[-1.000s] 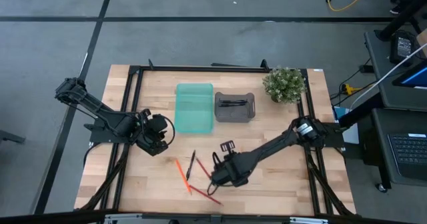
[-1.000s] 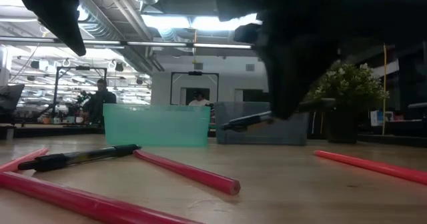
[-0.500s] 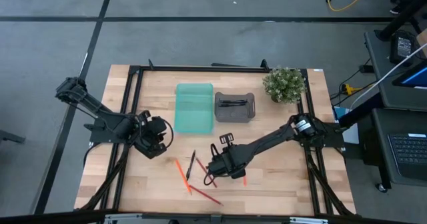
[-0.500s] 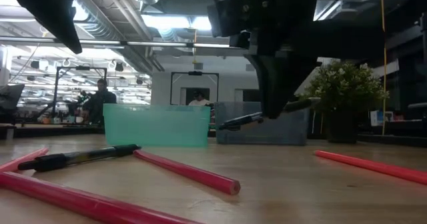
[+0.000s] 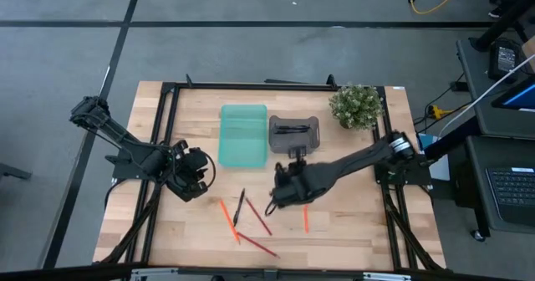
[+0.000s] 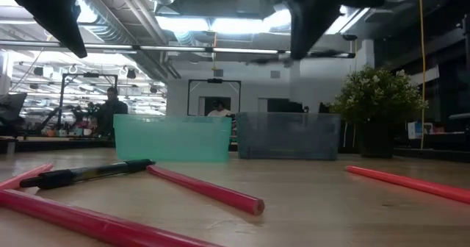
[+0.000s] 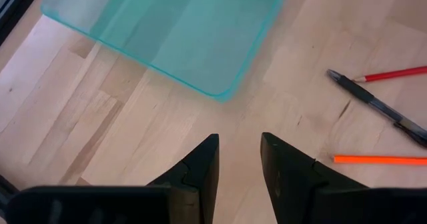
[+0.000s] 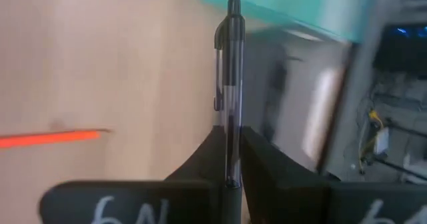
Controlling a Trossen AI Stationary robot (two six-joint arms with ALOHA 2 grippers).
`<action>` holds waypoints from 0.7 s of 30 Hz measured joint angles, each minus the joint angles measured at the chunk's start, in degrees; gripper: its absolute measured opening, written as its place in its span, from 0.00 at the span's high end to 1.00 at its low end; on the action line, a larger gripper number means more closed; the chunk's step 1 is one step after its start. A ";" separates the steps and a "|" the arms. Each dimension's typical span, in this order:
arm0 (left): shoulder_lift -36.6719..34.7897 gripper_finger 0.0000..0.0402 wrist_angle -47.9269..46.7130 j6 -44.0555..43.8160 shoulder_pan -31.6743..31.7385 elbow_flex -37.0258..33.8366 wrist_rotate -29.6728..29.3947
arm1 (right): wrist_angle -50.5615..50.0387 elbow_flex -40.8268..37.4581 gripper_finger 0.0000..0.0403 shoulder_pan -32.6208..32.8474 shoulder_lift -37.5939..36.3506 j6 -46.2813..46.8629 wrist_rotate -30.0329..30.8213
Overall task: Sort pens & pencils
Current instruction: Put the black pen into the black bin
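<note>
High view gives me the whole table [image 5: 351,231]: my right gripper [image 5: 282,191] hangs over the middle of it, just in front of the grey bin [image 5: 293,135], with its arm reaching in from the right edge. Through the right wrist camera I see its fingers [image 8: 257,171] pinching a black pen [image 8: 230,84] near one end, the rest of the pen sticking straight out past the tips. In the low view that gripper is lifted well off the wood, near the top of the picture.

My left gripper [image 5: 191,174] waits over the left part of the table, beside the near left corner of the teal bin [image 5: 242,135]. Its own camera shows the fingers [image 7: 203,164] spread apart with nothing between them, above bare wood, the teal bin's corner just ahead.

On the table in front of the bins I count one more pen [image 5: 241,207] lying loose, with an orange pencil [image 5: 226,217] just to its left and a red pencil [image 5: 258,219] just to its right. Another red pencil [image 5: 259,246] lies nearer the front edge, and an orange one [image 5: 305,218] sits apart to the right, near the right gripper.

Inside the grey bin I can make out dark pens [image 5: 290,130]; how many I cannot tell. The teal bin shows nothing inside that I can see. A potted plant [image 5: 356,105] stands at the back right.
</note>
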 joint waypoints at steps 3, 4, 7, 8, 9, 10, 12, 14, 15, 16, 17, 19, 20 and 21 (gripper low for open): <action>-0.01 0.74 0.00 0.00 0.00 0.00 0.01 | -0.85 0.00 0.93 -2.21 -3.51 -0.06 1.58; 0.00 0.74 0.01 0.00 0.00 0.00 0.00 | -0.86 0.00 0.93 -3.05 -4.62 -0.47 1.78; 0.00 0.74 0.02 0.00 0.02 0.00 0.00 | -0.72 0.00 0.92 -6.24 -6.87 -2.07 1.94; -0.01 0.74 0.03 0.00 0.02 0.00 0.00 | -0.71 0.00 0.92 -7.49 -7.36 -2.77 1.91; 0.00 0.74 0.05 -0.02 0.02 0.00 0.00 | -0.67 0.00 0.92 -8.79 -7.74 -3.28 1.87; 0.00 0.74 0.09 -0.02 0.02 0.00 0.01 | -0.67 0.00 0.92 -10.08 -7.97 -4.30 1.96; 0.00 0.74 0.13 -0.02 0.04 0.00 0.02 | -0.39 0.00 0.91 -12.62 -8.06 -5.95 2.04; 0.00 0.74 0.17 -0.02 0.04 0.00 0.02 | 0.50 -0.03 0.91 -14.92 -8.03 -7.64 1.10; -0.01 0.74 0.19 -0.02 0.04 0.00 0.02 | 1.78 -0.14 0.91 -16.05 -8.04 -8.84 -0.03; 0.00 0.74 0.17 -0.02 0.04 0.00 0.02 | 3.79 -0.66 0.91 -17.11 -8.09 -10.04 -1.00; 0.00 0.74 0.20 -0.01 0.04 0.00 0.02 | 5.90 -1.42 0.91 -18.14 -8.10 -11.26 -2.17; 0.00 0.74 0.17 0.00 0.04 0.00 0.02 | 8.20 -2.91 0.92 -20.03 -7.93 -13.41 -4.46; 0.00 0.74 0.18 0.02 0.04 0.00 0.02 | 9.16 -3.77 0.92 -20.86 -7.93 -13.98 -5.25; 0.00 0.74 0.18 0.06 0.04 0.00 0.02 | 10.80 -4.81 0.92 -21.62 -7.95 -14.87 -6.10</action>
